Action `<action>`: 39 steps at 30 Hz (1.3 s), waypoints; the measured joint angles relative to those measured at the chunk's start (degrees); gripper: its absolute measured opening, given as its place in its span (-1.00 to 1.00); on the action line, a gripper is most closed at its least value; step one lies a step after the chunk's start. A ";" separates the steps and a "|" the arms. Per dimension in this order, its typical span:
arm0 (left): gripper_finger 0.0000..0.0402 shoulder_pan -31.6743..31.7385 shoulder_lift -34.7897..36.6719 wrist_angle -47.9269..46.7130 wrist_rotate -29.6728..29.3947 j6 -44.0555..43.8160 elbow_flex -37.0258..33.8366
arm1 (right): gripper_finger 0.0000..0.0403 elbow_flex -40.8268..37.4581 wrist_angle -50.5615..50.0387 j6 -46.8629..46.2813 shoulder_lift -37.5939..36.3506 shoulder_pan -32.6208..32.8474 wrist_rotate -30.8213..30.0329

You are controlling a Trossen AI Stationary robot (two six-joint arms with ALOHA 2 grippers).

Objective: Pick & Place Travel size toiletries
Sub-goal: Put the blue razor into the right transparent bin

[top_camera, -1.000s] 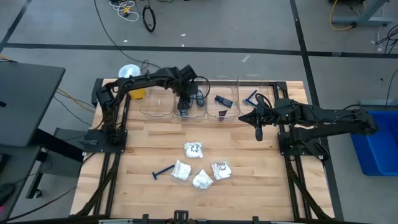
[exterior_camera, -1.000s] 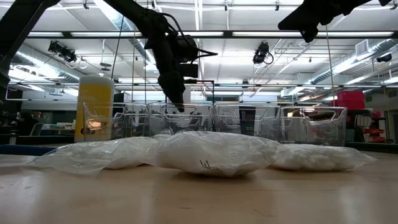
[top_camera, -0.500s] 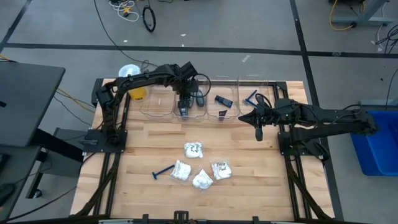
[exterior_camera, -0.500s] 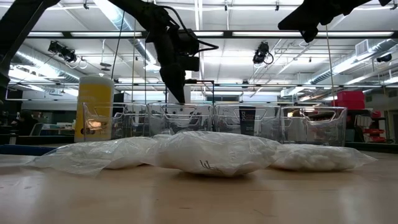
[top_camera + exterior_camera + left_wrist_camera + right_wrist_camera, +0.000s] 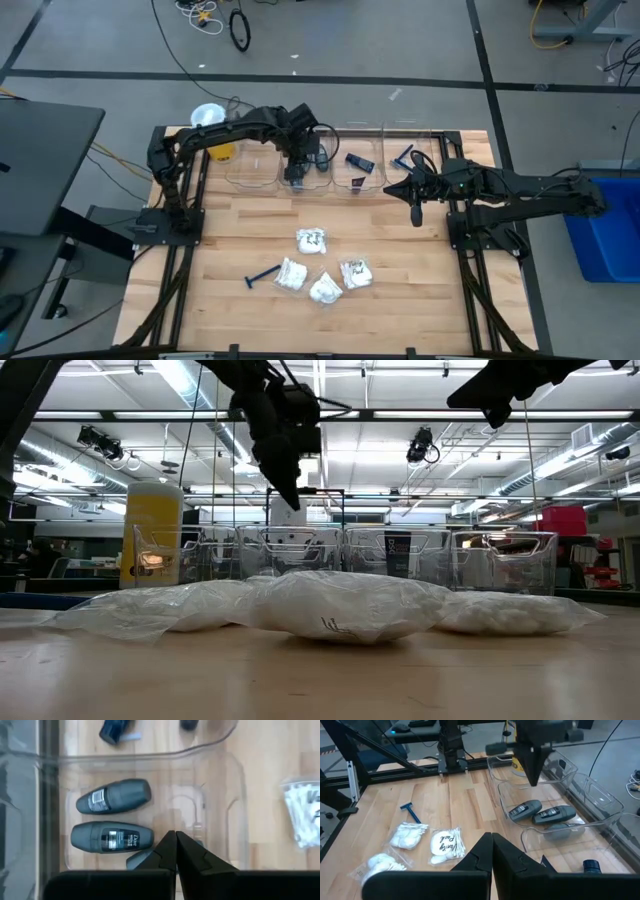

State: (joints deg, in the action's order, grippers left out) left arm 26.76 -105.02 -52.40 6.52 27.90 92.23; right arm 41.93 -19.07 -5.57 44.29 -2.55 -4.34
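Note:
My left gripper (image 5: pixel 175 840) is shut on nothing, pointing steeply down just above a clear bin (image 5: pixel 220 795) at the table's far side. Three dark grey oval pieces (image 5: pixel 114 796) (image 5: pixel 111 836) (image 5: pixel 560 831) lie flat on that bin's floor. On the bare wood sit several white packets (image 5: pixel 312 240) (image 5: pixel 325 290) and a blue razor (image 5: pixel 263 276). My right gripper (image 5: pixel 416 212) waits shut and raised at the table's right side. In the low view the left gripper (image 5: pixel 291 500) hangs clear above the bins' rims.
A row of clear bins (image 5: pixel 358 168) lines the far edge; one holds a dark rectangular piece (image 5: pixel 359 160), another a blue razor (image 5: pixel 403 155). A tall yellow cylinder (image 5: pixel 151 530) with a white lid stands at the far left. Bare wood lies between bins and packets.
My left gripper has risen out of the bin with the grey oval pieces, and its fingers have shut on nothing. The oval pieces have stayed on the bin's floor.

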 joint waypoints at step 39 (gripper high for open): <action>-0.98 -22.02 10.72 -2.64 -1.70 -8.49 -0.02 | -0.97 0.00 0.00 0.01 0.00 0.00 -0.05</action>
State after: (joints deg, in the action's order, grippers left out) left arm 4.74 -94.30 -55.04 4.83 19.41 92.20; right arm 41.93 -19.07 -5.56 44.29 -2.55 -4.39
